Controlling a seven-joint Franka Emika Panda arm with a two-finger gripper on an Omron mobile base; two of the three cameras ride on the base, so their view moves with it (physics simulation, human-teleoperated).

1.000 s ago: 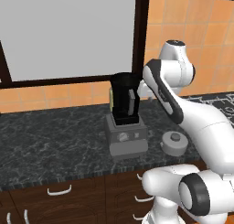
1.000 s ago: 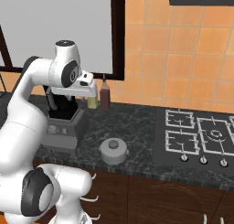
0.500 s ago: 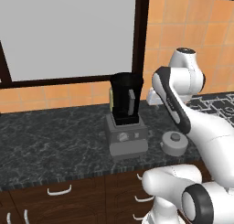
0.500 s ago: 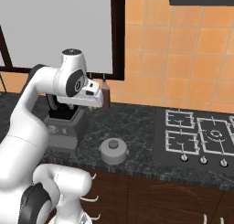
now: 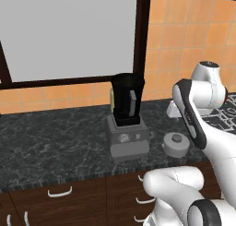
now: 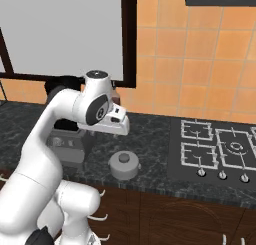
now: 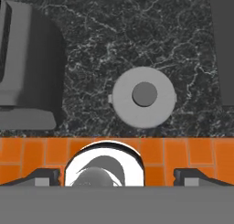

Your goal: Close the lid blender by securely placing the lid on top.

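Swinging rightward since the earlier frames, the arm has carried its hand away from the blender and out over the lid. From the left base view, the blender [image 5: 126, 116] stands on the dark speckled counter [image 5: 50, 137] with its jar top uncovered, and the lid [image 5: 175, 144] lies on the counter just to its right, close to the front edge. From the right base view, the lid [image 6: 124, 164] sits below the hand, the stove [image 6: 220, 149] well apart to the right. From the hand view, the gripper [image 7: 116, 176] hangs above the lid [image 7: 144, 97], fingertips [image 7: 43, 176] spread wide and holding nothing; the blender base [image 7: 28, 65] lies at the left.
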